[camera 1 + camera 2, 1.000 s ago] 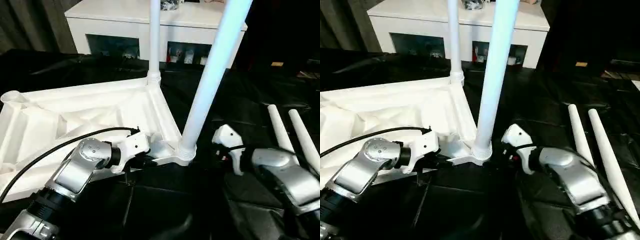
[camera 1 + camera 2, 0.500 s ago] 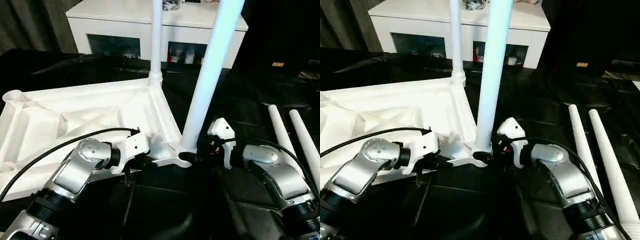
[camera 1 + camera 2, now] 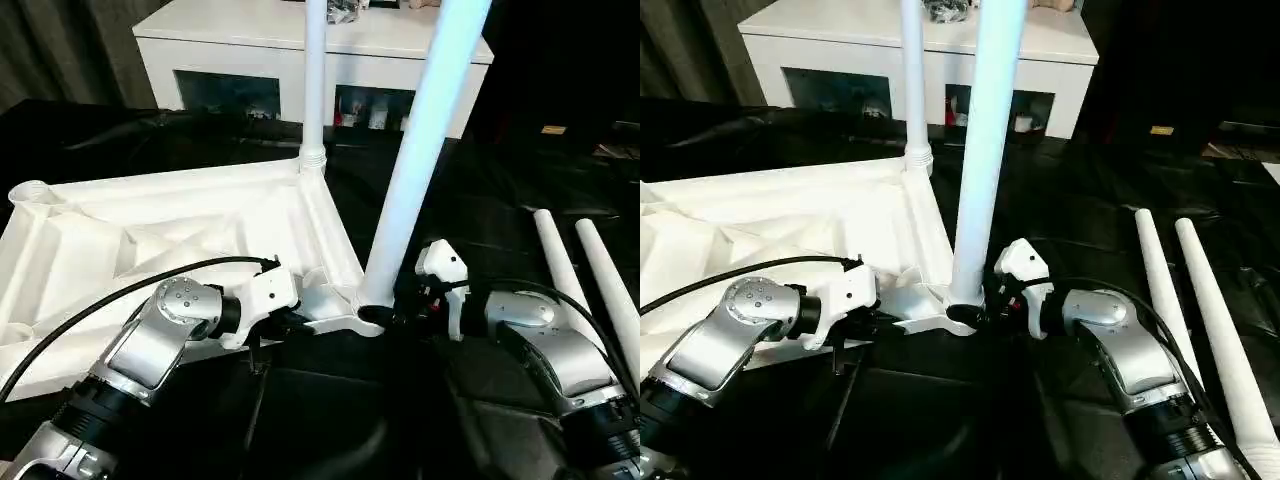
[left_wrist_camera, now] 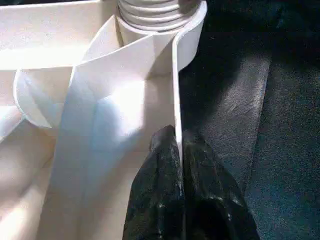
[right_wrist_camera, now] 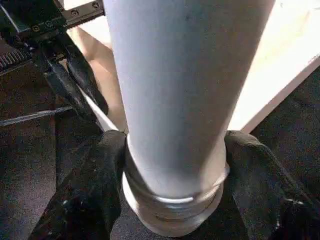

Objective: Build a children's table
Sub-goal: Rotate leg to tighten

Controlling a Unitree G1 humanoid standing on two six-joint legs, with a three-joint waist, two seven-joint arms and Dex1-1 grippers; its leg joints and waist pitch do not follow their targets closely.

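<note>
— Background items noted? 
— White cabinet (image 3: 300, 45) at the far side, set on the black sheeting (image 3: 480, 190) covering the floor. Two glass-fronted compartments along its front, small items inside, too dim to identify. 
— Anything on top? 
— Dark tangled object (image 3: 343, 10) near the rear edge, partly cut off; identity unclear. 
— Surroundings? 
— Dark curtain (image 3: 60, 50) beside the cabinet. Sheeting creased and glossy. Small yellowish tag (image 3: 553, 128) lying farther off.
</note>
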